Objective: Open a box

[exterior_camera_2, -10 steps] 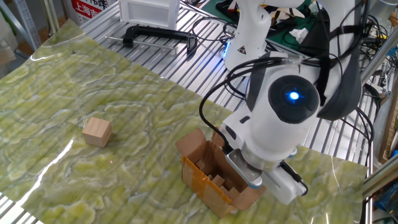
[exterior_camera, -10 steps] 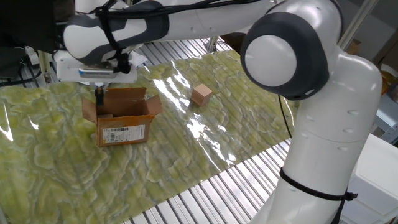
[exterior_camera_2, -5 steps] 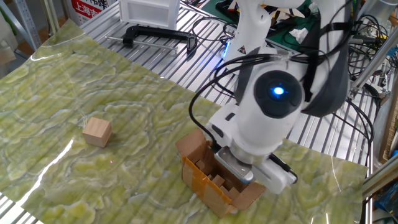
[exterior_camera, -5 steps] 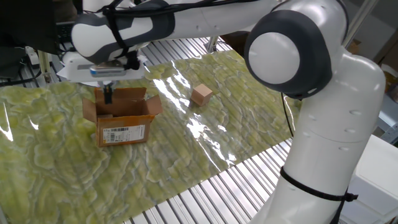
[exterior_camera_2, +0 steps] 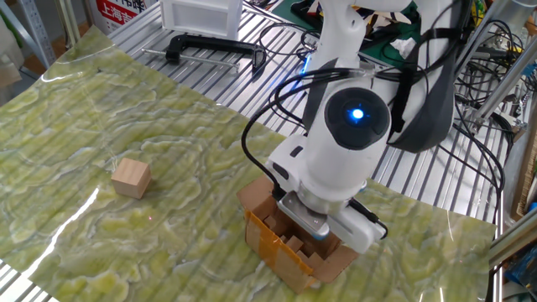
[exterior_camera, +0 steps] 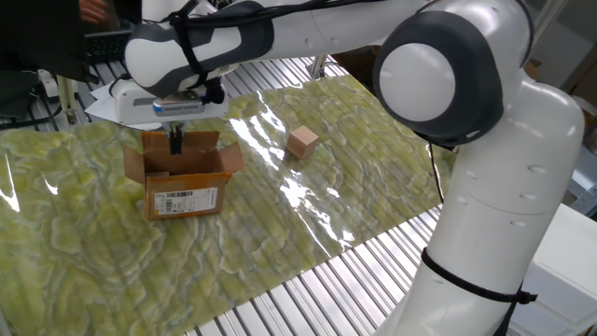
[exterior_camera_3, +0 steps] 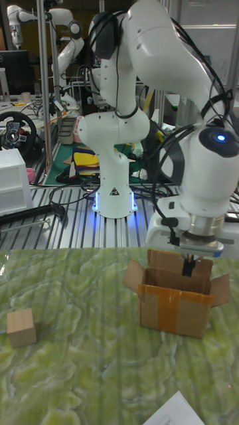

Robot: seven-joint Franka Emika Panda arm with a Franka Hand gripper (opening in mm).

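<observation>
One fixed view shows the box (exterior_camera: 183, 177) toward the left of the green-marbled sheet, its white barcode label facing the camera and its top flaps standing or folded outward. Its mouth is open to the air, so I judge the task essentially done; at most the rear flap, which stands nearly upright, could be pushed further back. The end effector (exterior_camera: 174, 142) hangs over the box's rear edge with its dark fingertips just at or inside the opening. They look close together with nothing between them, though the view is too small to be sure, so I cannot tell its state for certain. To the right of the box, well apart from it, lies a small tan cube (exterior_camera: 302, 142), untouched.

From the other fixed view, the cube (exterior_camera_2: 132, 178) sits at left and the box (exterior_camera_2: 289, 243) at centre, with what look like pale pieces inside; the arm's wrist hides the fingertips here. In the tall fixed view the cube (exterior_camera_3: 21, 327) is again far left, and the box (exterior_camera_3: 176, 301) at right shows a tape band across its front, side flaps splayed.

The worktop (exterior_camera: 308, 289) is ribbed metal slats under a glossy sheet that throws glare. Behind it stand a white drawer unit (exterior_camera_2: 201, 23), a black clamp (exterior_camera_2: 201, 49), trailing cables and other robot arms.
</observation>
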